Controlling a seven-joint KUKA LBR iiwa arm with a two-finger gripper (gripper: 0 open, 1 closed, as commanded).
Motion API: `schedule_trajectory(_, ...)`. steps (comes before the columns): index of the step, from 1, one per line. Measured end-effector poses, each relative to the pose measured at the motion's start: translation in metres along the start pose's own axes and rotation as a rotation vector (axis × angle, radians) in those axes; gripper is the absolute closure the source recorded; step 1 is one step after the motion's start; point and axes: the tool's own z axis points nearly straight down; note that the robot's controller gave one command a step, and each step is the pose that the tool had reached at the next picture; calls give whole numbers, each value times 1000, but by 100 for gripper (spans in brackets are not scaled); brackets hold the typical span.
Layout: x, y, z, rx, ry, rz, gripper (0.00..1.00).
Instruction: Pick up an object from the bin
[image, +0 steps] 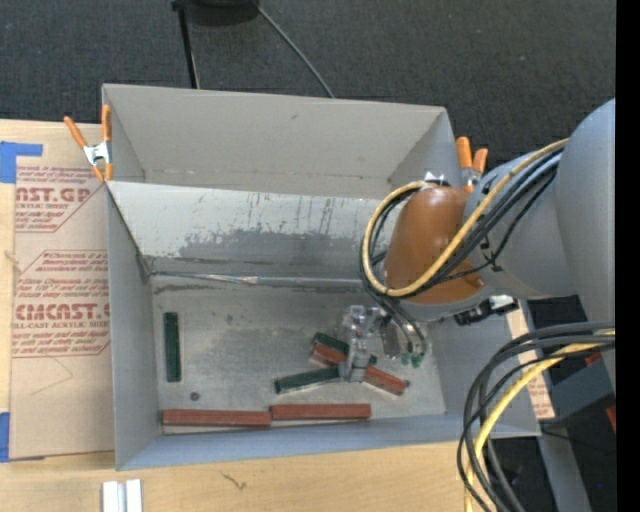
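My gripper (382, 358) is low in the bin's right half, over a small cluster of sticks. Its fingers stand apart and open. The left fingertip (357, 362) comes down where a dark green stick (305, 380) meets a short red-brown block (328, 351). A second red-brown block (387, 380) lies slanted just below the gap between the fingers. Nothing is lifted off the floor.
Two long red-brown sticks (215, 418) (320, 410) lie end to end along the near wall. A dark green stick (172, 347) lies upright in the view near the left wall. The arm and its cables cover the bin's right side.
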Motion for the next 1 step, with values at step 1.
schedule_trajectory(1, 0, 0, 0, 0, 0, 0, 100)
